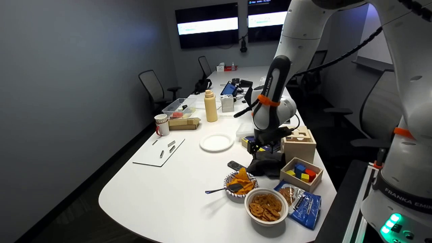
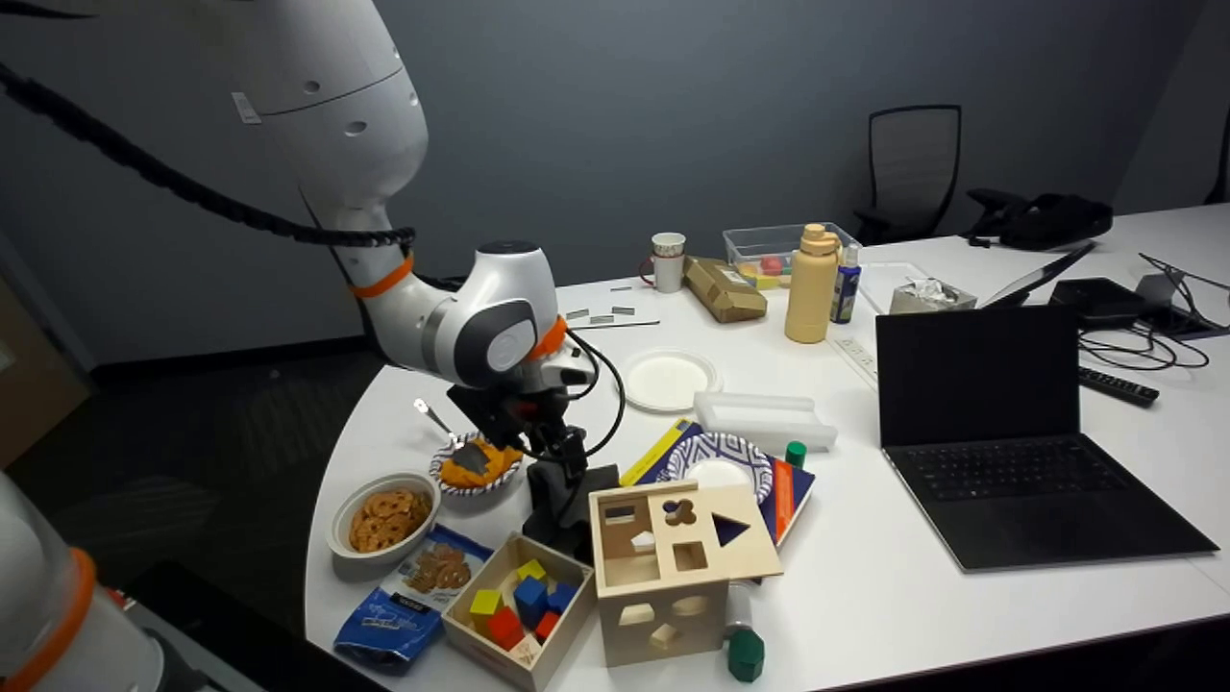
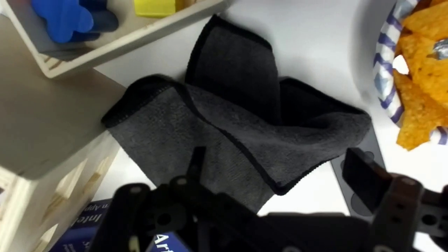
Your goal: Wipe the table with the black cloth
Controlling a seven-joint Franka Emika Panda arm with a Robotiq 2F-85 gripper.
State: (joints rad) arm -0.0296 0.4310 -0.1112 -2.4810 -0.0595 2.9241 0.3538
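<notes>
One black cloth [image 3: 234, 119], rumpled and folded over itself, lies between the wooden shape-sorter box [image 1: 297, 152] and the patterned bowl [image 3: 384, 77] of tortilla chips [image 3: 420, 108], and here's the gripper [image 3: 275, 152] over it, fingers [image 3: 365, 176] well apart, nothing clamped! The grasp looks like the step in hand. In the wrist view the cloth hides part of the remote control [image 3: 355, 189], and a finger lines up with it, so the smart play: shift toward the thick fold, go low, pinch a generous bunch, no remote. Straight lift, with the block tray [image 1: 294, 181] just beside! Then out to a bare stretch of white table [image 1: 162, 202] for flat strokes.
</notes>
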